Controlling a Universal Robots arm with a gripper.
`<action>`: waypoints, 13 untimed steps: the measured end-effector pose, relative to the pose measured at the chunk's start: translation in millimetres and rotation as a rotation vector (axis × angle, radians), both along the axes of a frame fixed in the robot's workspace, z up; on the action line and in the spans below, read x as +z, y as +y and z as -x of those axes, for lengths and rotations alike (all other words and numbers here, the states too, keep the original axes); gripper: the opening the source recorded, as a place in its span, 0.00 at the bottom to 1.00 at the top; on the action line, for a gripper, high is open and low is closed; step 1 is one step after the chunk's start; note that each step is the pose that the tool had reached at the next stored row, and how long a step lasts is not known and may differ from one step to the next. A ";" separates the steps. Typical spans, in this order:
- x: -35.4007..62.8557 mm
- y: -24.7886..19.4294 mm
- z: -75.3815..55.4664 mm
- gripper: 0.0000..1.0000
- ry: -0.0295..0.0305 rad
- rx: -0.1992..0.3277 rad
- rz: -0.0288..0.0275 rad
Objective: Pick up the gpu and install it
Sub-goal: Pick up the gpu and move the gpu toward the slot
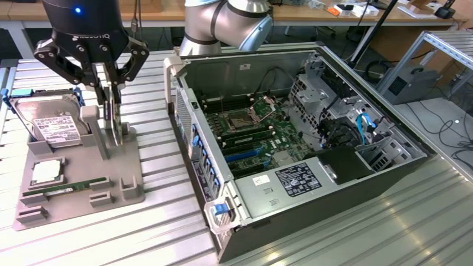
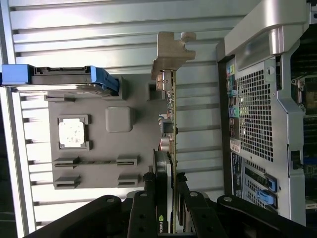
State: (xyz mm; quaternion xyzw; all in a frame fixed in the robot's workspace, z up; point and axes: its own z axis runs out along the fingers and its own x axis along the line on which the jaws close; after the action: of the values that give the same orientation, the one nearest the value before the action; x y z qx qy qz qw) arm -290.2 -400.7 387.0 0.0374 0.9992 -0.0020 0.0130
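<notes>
Grasp step: at upper left of the exterior frame, the pincer (image 1: 109, 105) is clamped narrow on the gpu (image 2: 172, 114), which stands upright at the grey holder (image 1: 81, 166) on the bench (image 1: 170, 221), left of the open case (image 1: 244, 66). We judge that lifting calls for a straight upward pull.

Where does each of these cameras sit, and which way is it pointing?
Exterior view: high beside the ribbed metal table, looking down at the open black computer case; the silver arm and black gripper show.
Wrist view: on the wrist, looking down past the gripper's fingers, shut on the thin dark gpu card.
Both show: gripper, gpu card, grey parts tray, case.
</notes>
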 end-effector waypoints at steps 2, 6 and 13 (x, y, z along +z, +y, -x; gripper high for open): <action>1.1 0.0 0.0 0.27 0.0000 0.000 0.0000; 3.2 0.0 0.0 0.27 0.0000 0.000 0.0000; 6.9 0.0 0.0 0.27 0.0000 0.000 0.0000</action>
State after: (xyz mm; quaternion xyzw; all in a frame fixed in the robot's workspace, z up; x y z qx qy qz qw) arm -290.2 -400.7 393.9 0.0374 0.9992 -0.0020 0.0130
